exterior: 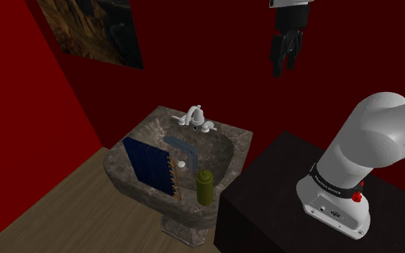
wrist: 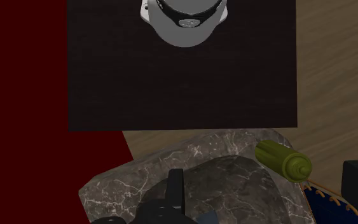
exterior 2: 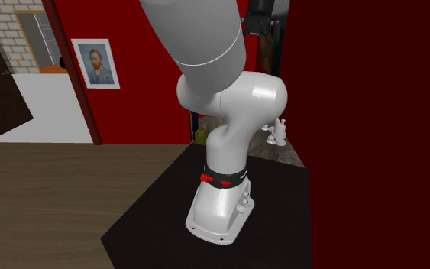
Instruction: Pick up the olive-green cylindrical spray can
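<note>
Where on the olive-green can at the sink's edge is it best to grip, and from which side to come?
Probably the straight body of the can, below its narrower cap, coming down from above with the open gripper. It stands upright on the sink rim, and a blue board stands near on one side.

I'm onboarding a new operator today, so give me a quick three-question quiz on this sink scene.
1. True or false: the end effector is shut on the olive-green spray can.
2. Multiple choice: the can is A) upright, B) lying on its side, C) upside down.
3. Short answer: which white fixture sits at the back of the sink?

Key
1. False: it hangs open, high above the sink.
2. A: it stands on the sink's rim.
3. The faucet.
</note>
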You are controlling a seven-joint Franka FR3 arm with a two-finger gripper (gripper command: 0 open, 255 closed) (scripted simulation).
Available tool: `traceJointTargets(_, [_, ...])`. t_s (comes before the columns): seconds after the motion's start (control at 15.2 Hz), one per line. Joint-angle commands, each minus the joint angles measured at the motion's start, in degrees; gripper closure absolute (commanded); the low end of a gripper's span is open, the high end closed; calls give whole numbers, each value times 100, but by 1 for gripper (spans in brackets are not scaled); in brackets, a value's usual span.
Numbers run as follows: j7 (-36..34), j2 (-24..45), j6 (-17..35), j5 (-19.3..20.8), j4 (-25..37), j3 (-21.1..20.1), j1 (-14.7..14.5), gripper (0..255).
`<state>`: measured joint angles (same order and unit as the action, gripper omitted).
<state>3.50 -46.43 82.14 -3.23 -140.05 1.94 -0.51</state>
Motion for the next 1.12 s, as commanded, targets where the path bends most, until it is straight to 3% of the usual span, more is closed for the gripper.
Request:
traceJointTargets(0.0, [0, 0, 0, 0, 0, 0, 0, 0])
traceJointTargets(0.59, [67, -56, 2082, -675, -1642, -293, -394, 0])
traceJointTargets(1.06, [261, 668, 4055, -1409, -2473, -586, -928, 0])
